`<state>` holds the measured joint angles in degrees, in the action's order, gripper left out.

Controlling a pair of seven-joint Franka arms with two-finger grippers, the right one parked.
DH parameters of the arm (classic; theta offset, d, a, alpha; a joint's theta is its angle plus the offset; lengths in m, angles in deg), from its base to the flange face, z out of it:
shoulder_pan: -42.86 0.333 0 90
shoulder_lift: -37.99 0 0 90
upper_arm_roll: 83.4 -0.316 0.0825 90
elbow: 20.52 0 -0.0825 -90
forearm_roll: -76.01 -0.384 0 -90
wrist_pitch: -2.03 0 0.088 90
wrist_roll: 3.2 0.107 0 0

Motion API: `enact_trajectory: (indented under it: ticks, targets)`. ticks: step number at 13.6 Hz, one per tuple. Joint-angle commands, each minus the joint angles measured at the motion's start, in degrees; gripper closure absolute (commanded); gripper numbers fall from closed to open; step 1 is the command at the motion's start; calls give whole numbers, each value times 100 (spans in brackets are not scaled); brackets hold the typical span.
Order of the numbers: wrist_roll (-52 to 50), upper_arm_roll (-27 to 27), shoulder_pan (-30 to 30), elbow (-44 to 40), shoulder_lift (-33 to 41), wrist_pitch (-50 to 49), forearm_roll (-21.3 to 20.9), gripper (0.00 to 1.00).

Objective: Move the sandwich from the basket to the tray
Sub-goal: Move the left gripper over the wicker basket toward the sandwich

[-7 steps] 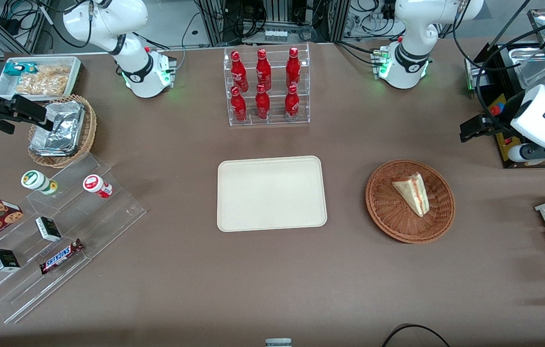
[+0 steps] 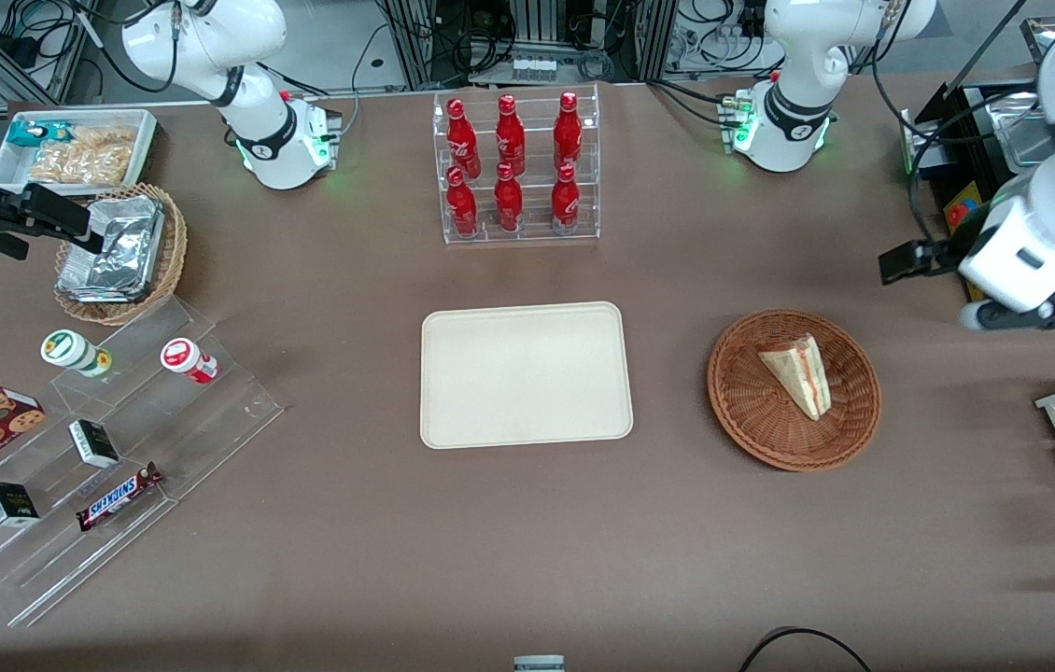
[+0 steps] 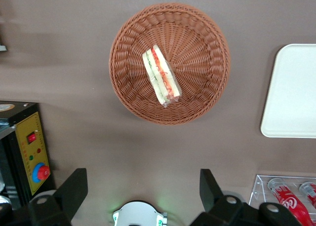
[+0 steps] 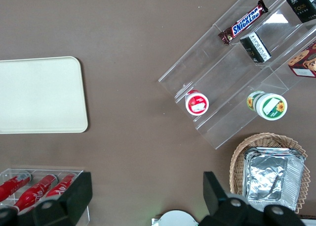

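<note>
Hanging high over the surface point(image 2: 527, 523) with nothing between them, the jaws point(image 3: 140, 196) stand wide apart, their two black fingers point(image 3: 74, 186) spread well clear of each other in the wrist view. From the front, the jaws point(image 2: 906, 261) have shifted since half a second ago: the arm's white forearm has swung and the black finger block has come a little lower and slightly toward the basket's side, so the approach seems under way rather than finished. Below the jaws and nearer the front camera sits the basket point(image 3: 197, 33), round and reddish-brown, with the sandwich point(image 3: 160, 76) lying on its side inside, filling edge showing red and green, untouched. Past the basket, toward the parked arm's end, lies the tray point(image 3: 291, 87), bare. The jaws are not yet centred over the sandwich; I judge the next move needs travel over the basket and a descent, with the fingers lined up across the wedge's flat faces.
</note>
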<state>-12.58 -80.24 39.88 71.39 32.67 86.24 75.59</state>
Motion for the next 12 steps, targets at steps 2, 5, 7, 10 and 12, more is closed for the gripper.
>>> enact_trajectory:
  ticks: [2,5,7,10,12]
  targets:
    - [51,18,-2,1072,22,953,-72,0]
    - [16,18,-2,1899,-66,2096,-72,0]
    - [-20,18,-2,2330,-110,2720,-72,0]
    - [-159,9,-2,2937,-66,3477,-54,0]
    - [-833,9,-2,3393,-75,4196,-63,0]
